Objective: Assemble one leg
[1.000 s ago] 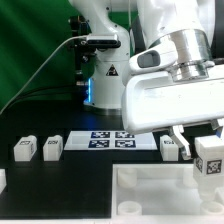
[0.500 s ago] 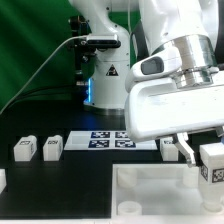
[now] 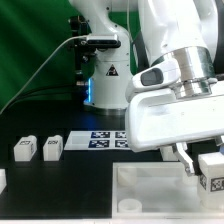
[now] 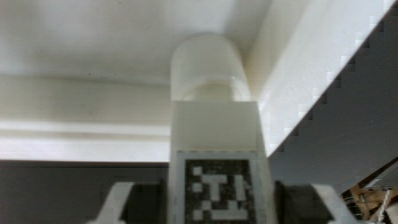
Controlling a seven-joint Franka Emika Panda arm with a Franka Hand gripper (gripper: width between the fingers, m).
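Leg (image 3: 213,173) sits pinched in the closed claw (image 3: 206,163), standing in the white tray's corner socket at right.

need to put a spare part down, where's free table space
Bare black table lies between two loose legs, the marker board and the white tray-like piece. The exterior view's right is crowded: the gripper holds a leg at that piece.
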